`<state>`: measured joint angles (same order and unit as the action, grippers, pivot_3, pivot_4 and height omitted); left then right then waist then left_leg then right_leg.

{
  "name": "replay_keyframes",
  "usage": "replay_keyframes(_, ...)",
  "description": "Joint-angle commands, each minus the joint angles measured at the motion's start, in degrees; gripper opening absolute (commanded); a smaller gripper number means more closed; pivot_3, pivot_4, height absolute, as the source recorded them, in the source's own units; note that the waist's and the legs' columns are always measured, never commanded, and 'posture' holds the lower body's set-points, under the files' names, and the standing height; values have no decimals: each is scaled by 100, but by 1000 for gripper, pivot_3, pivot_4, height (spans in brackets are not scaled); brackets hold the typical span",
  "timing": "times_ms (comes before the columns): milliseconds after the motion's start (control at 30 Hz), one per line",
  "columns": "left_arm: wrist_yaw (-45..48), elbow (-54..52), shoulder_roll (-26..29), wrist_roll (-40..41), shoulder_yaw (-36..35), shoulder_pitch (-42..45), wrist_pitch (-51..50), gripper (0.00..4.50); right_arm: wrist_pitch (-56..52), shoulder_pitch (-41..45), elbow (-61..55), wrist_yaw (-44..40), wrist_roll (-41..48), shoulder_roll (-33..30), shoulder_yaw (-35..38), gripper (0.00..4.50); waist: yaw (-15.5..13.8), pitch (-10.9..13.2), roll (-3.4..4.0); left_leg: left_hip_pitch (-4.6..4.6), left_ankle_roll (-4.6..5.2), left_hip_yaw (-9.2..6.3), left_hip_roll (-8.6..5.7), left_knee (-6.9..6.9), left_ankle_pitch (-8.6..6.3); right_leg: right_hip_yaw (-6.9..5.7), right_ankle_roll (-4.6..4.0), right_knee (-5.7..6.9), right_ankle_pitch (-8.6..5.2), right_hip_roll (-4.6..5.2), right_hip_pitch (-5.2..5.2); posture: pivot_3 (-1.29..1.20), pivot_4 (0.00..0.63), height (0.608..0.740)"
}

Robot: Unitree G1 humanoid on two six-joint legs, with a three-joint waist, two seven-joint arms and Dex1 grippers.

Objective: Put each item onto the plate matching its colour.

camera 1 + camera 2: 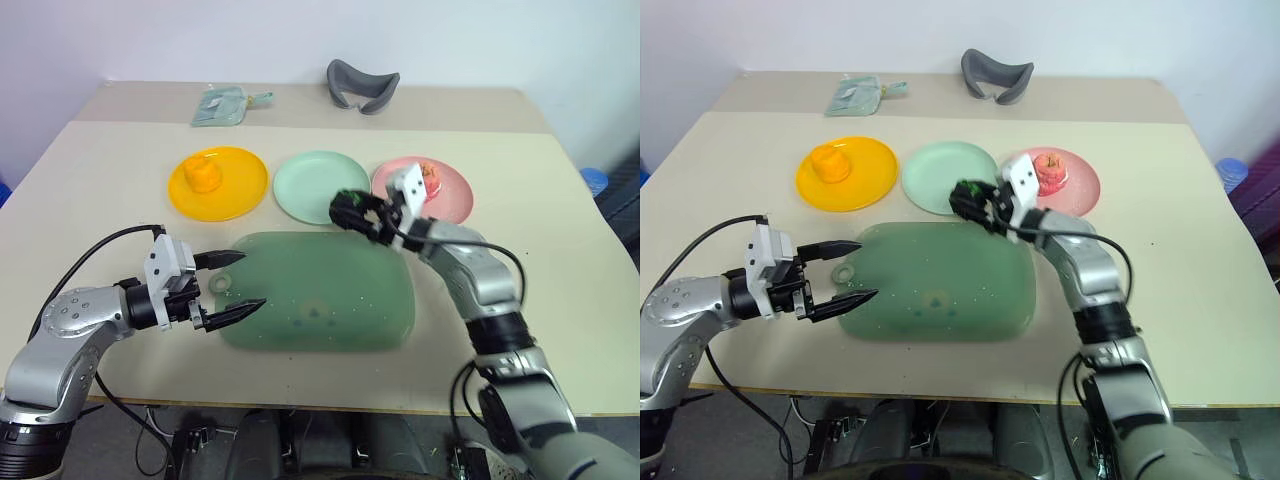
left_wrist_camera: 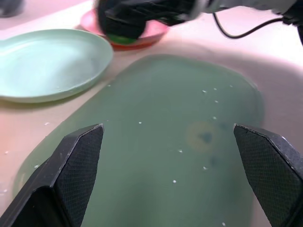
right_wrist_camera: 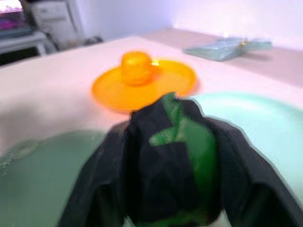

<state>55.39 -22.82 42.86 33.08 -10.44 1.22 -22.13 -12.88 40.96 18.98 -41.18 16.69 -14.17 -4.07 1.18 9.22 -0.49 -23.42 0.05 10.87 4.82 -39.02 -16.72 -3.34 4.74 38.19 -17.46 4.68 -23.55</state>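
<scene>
1. Since the tray [image 1: 320, 300] is large, take it as clock centre; the mint green plate [image 1: 305, 190] lies at twelve.
2. Right gripper [image 1: 358, 212], nearer, clamps the dark green-black ball [image 3: 182, 137] just beside that plate's near rim.
3. Left gripper [image 1: 235, 282] gapes empty at nine.

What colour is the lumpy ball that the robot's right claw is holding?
Dark green and black. The lumpy ball shows best in the right wrist view, clamped in the right gripper.
</scene>
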Motion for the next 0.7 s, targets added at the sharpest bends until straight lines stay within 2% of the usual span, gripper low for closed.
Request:
replay_keyframes(33,-477,-234,-132,-211,-80,102,83,4500,1100,875,1740,275,-200,512,240,2259,-5,0,0,2,0,2,-1,-2,0,-1,0,0,0,0,3,0,150,740)
replay_keyframes(167,-891,-420,-238,-262,-115,77,-67,4500,1998,1806,3679,468,-417,828,427,2259,-2,0,0,-2,0,11,-1,-1,0,-2,0,0,0,0,2,0,150,740)
replay_keyframes(300,-1293,-568,-241,-413,-80,18,-298,4500,2381,2418,4816,625,-609,1004,542,2259,37,1,1,-2,0,9,1,0,1,-2,0,0,0,1,0,0,150,740)
replay_keyframes(400,-1599,-532,-340,-959,81,-22,69,4500,2526,2617,5179,636,-748,1050,599,3095,108,1,1,-1,-1,4,2,3,1,-2,0,1,0,0,0,0,150,740)
replay_keyframes(500,-1739,-572,-566,-1069,38,-139,314,4500,2729,2666,5183,621,-817,985,673,4423,143,1,1,-1,-1,1,2,5,1,-1,0,0,0,1,0,0,150,740)
replay_keyframes(567,-1778,-553,-646,-1115,-13,-179,397,4500,2831,2634,5108,623,-824,926,731,4423,141,1,2,-1,-1,1,3,5,1,-1,0,1,0,1,-1,0,150,740)
replay_keyframes(633,-1677,-494,-643,-1047,-81,-233,423,4500,2896,2435,4815,80,-584,832,902,4423,137,1,1,-1,-2,0,3,5,1,-1,0,1,0,1,0,0,150,740)
replay_keyframes(700,-1435,-371,-603,-962,-174,-320,617,4500,2855,1910,4009,-498,-422,555,930,4423,121,1,1,-1,-1,1,3,5,1,-1,0,1,0,3,0,0,150,740)
